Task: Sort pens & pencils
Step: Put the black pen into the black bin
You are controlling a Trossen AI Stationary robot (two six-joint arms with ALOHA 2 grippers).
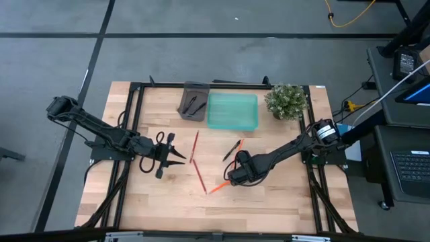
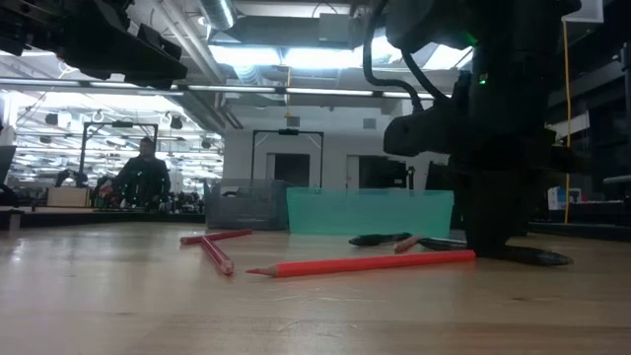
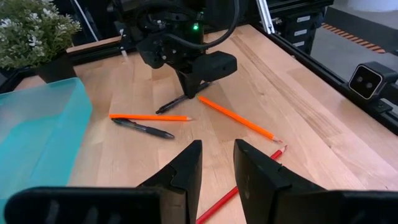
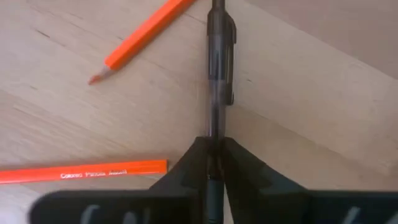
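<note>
While the left gripper (image 1: pixel 176 156) waits over the left half of the surface (image 1: pixel 269 202) with its fingers apart and nothing between them, the high view shows the right gripper (image 1: pixel 232 177) low near the middle, toward the front edge. Two red pencils (image 1: pixel 195 146) lie just left of centre, an orange one (image 1: pixel 216 188) touches down beside the right gripper, and a black pen (image 1: pixel 232 149) lies just behind it. At the back edge stand a grey tray (image 1: pixel 194 101) with dark sticks in it, a teal tray (image 1: pixel 232 111) beside it, and a plant (image 1: pixel 287 101) toward the back right corner.

Low view — a long red-orange pencil (image 2: pixel 365 263) lies flat in front, two red ones (image 2: pixel 215 247) crossed at left; the right arm's dark body comes down onto the surface at right, with a pen (image 2: pixel 532 256) lying at its foot. A person (image 2: pixel 144 176) sits in the room behind.

Left wrist view — own fingers (image 3: pixel 186 171) parted; beyond them two orange pencils (image 3: pixel 236 117), two pens (image 3: pixel 144 129), a red pencil tip.

Right wrist view — fingers (image 4: pixel 186 165) closed together on a black pen (image 4: pixel 217 62), which lies flat on the wood; two orange pencils (image 4: pixel 140 38) lie beside it.
</note>
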